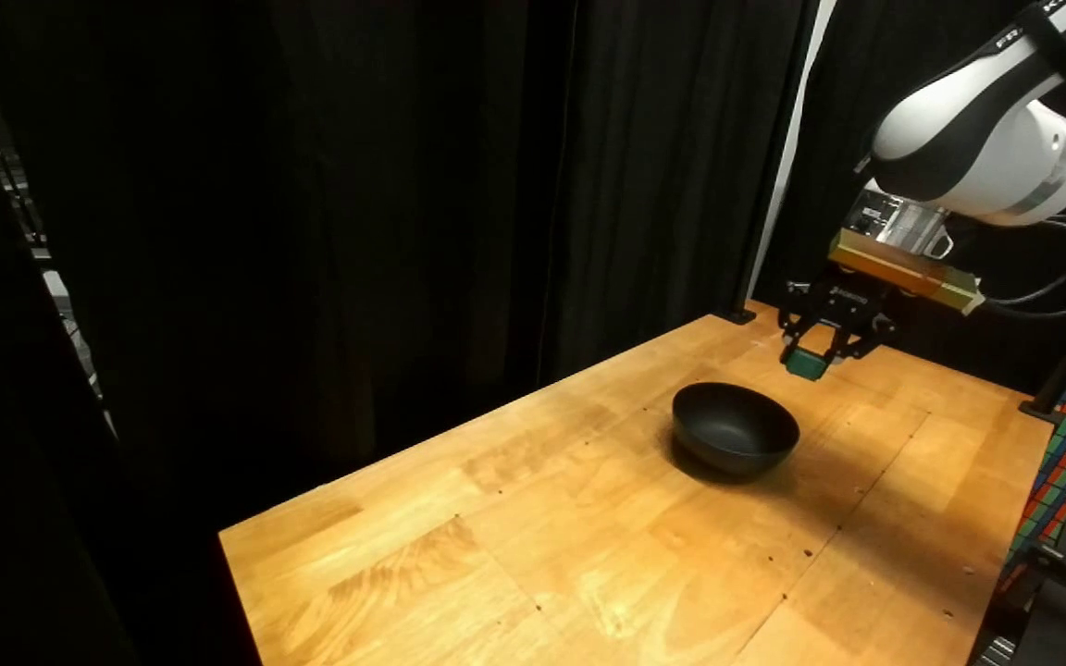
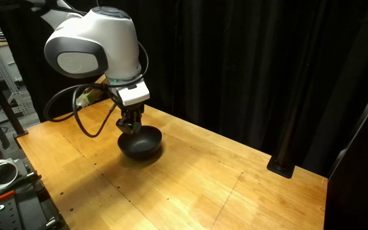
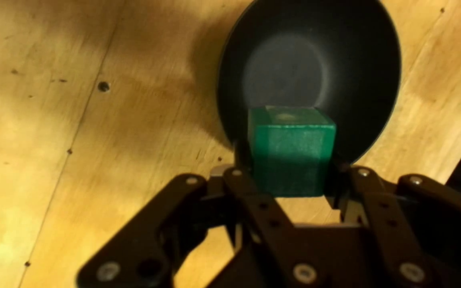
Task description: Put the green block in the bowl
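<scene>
Nearest in the wrist view we have the gripper (image 3: 289,172), clamped on the green block (image 3: 294,148) from two opposite sides. Past the block we look into the black bowl (image 3: 358,80), which stands upright; the block hides part of its rim. In an exterior view the block is held up off the wooden table (image 1: 496,555), near the bowl — whether any of it is over the opening, we cannot tell. The bowl rests on that table. Farther off we see a black post (image 2: 284,150) standing at the table's edge and, behind it, a black curtain (image 2: 235,64) hanging in folds.
</scene>
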Motion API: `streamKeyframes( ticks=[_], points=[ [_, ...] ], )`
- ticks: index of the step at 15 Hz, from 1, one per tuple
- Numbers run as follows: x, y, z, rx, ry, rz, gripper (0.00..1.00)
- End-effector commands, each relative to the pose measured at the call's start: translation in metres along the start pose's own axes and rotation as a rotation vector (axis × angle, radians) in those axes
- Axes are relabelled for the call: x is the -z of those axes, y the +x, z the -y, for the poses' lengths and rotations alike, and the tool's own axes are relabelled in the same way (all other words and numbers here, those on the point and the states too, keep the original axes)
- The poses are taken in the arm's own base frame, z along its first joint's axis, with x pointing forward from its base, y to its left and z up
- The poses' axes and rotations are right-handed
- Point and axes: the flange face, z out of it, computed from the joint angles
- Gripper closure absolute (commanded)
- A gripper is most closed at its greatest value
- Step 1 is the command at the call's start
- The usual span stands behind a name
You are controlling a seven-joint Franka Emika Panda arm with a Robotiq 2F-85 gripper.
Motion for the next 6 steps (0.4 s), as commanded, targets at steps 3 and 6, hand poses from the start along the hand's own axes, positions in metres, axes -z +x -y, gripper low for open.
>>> streamKeyframes(
  ticks=[3,6],
  points=[
    [-0.002,-0.014,0.022,0.103,0.011,0.059,0.08],
    [0.020,-0.007,0.009,0.153,-0.029,0.116,0.00]
  ],
)
